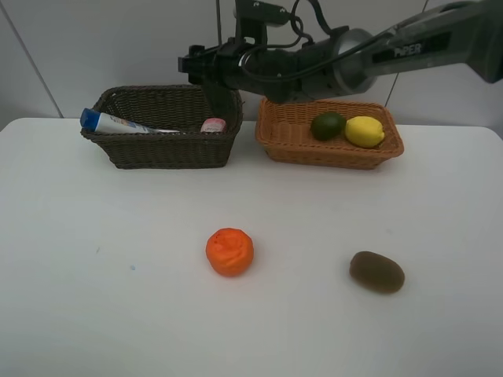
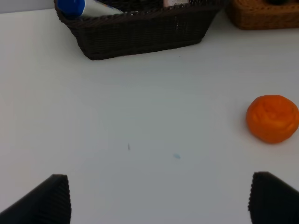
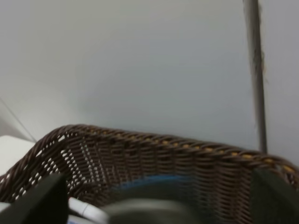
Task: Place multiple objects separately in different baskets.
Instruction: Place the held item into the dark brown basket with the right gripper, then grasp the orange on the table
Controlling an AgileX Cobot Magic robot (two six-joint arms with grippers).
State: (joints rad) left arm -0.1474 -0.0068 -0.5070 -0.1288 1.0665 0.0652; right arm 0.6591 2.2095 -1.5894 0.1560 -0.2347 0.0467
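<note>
Two baskets far. Dark brown wicker basket [image 1: 165, 151] left: blue-capped white bottle [image 1: 118, 122], small pink bottle [image 1: 213, 125] inside, right gripper [image 1: 195, 66] above, jaws apart. Light orange-tan wicker basket [image 1: 330, 154] right: green lime [image 1: 328, 126], yellow lemon [image 1: 365, 131]. Round orange fruit [image 1: 229, 252], brown kiwi [image 1: 376, 272] near. Left gripper [image 2: 159, 200] jaws wide apart.

From my console I counted two baskets, one dark brown basket [image 1: 165, 149] and one tan basket [image 1: 330, 154]; two bottles, one blue-capped white bottle [image 1: 118, 123] and one small pink bottle [image 1: 213, 125]; and four fruits: one lime [image 1: 328, 126], one lemon [image 1: 365, 131], one orange [image 1: 229, 252] and one kiwi [image 1: 376, 272].
</note>
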